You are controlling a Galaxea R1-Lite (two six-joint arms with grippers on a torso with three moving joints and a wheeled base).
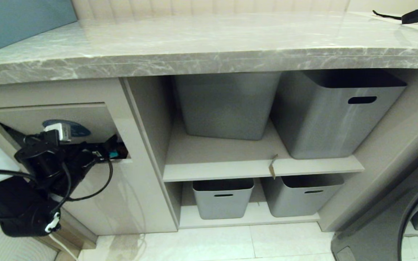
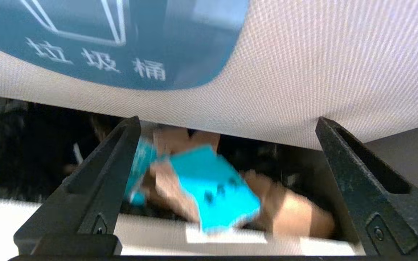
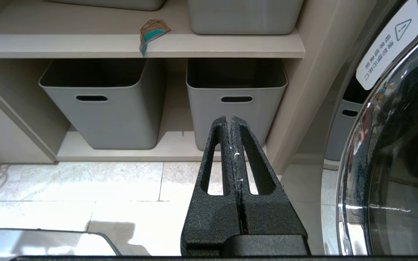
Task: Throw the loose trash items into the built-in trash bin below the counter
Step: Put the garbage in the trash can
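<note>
One cardboard scrap [image 3: 152, 32] left, hanging over the shelf [image 1: 230, 168] edge under the tabletop [image 1: 209, 43]. Light, crumpled, stiffish: pinch the overhanging end. Left pincer [image 2: 227, 181] released at the bin flap [image 2: 303, 72], teal scrap [image 2: 212, 188] dropping inside. Right pincer [image 3: 232, 123] clenched, empty.

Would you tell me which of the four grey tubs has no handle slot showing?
The upper-left tub: its front is plain, while the other three show a dark slot.

Blue oval sticker [image 2: 114, 40] on bin flap [image 2: 303, 72]: white chars "垃圾桶" below white bin outline. White label [image 3: 388, 45] on washer door [image 3: 386, 163]: warning triangle w/ "!" plus small Chinese text, too small to read.
</note>
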